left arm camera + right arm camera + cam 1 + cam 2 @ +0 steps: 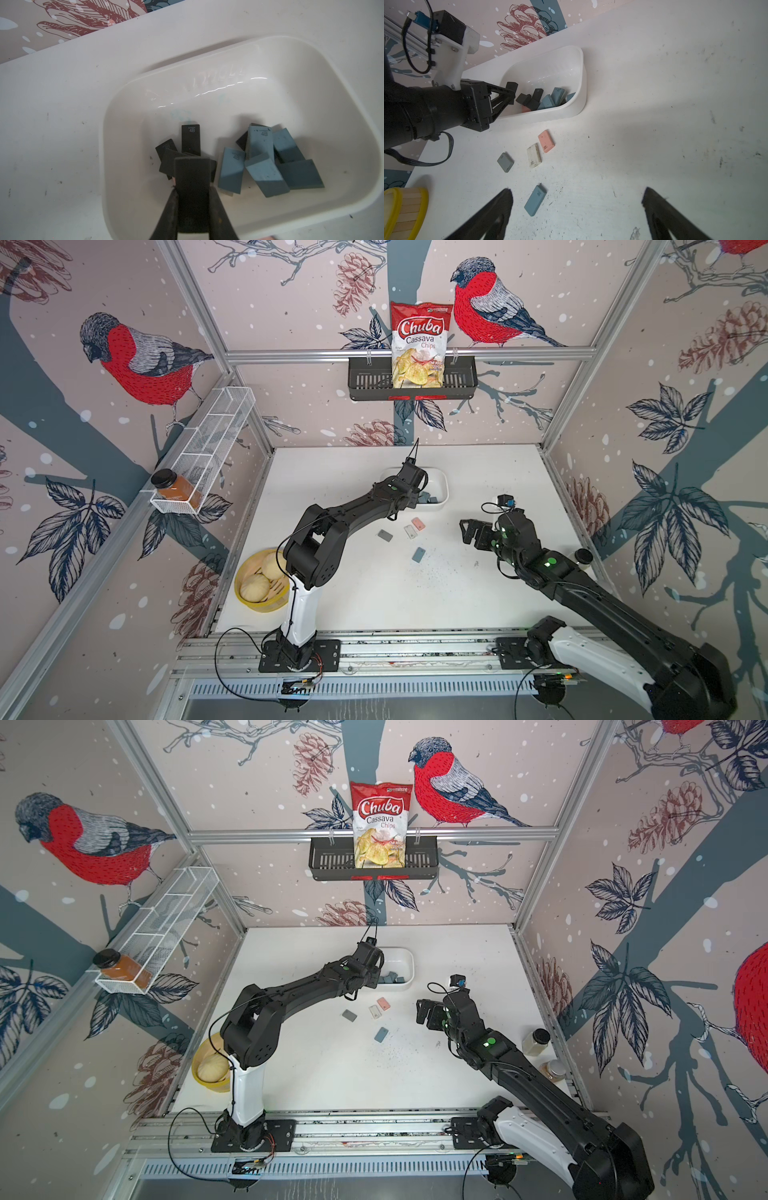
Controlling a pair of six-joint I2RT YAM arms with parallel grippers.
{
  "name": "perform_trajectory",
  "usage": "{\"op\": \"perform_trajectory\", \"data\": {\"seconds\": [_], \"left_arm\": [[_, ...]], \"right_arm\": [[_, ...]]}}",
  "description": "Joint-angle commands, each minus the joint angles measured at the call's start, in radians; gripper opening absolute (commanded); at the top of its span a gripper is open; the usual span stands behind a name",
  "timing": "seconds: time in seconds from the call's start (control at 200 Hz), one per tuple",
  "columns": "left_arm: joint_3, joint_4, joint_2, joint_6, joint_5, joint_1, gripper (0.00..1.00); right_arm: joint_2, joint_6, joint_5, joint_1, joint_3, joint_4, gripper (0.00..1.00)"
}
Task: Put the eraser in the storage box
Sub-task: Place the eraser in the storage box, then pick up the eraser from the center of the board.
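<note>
The left fingers [217,205] pinch a black eraser [192,178] just over the box [301,68], where more black and blue erasers [264,172] lie. The right fingers [500,207] are spread wide above the scuffed white desk [654,104]. The walls [291,294] show red birds [145,360].

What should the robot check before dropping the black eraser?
1. The black eraser is clamped in the left gripper: ok.
2. It hangs over the storage box, within its rim: ok.
3. Box has bare floor to land on: ok.
4. The right gripper is open, apart from the box: ok.
5. Every eraser boxed: not ok; pink eraser, white eraser, grey eraser, blue eraser lie outside it.
</note>
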Motion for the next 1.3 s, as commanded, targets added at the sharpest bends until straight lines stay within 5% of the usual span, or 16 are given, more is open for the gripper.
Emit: {"op": "perform_trajectory", "data": {"seconds": [0.0,0.59,0.796,1.041,1.291], "left_arm": [[0.029,-0.01,0.018,-0.004,-0.004,0.004,0.14],[0.038,-0.023,0.032,-0.027,0.005,0.004,0.43],[0.052,-0.032,0.021,-0.033,0.002,0.004,0.6],[0.042,-0.041,-0.051,-0.065,-0.001,0.013,0.96],[0.006,-0.084,-0.171,-0.108,0.042,0.057,0.97]], "right_arm": [[0.002,0.004,-0.009,0.002,-0.002,0.014,1.0],[0.006,0.009,-0.024,0.008,-0.013,0.026,1.0],[0.01,0.012,-0.026,0.013,-0.013,0.028,1.0],[0.025,0.02,-0.024,0.033,-0.026,0.046,1.0],[0.07,0.045,-0.013,0.099,-0.028,0.067,1.0]]}}
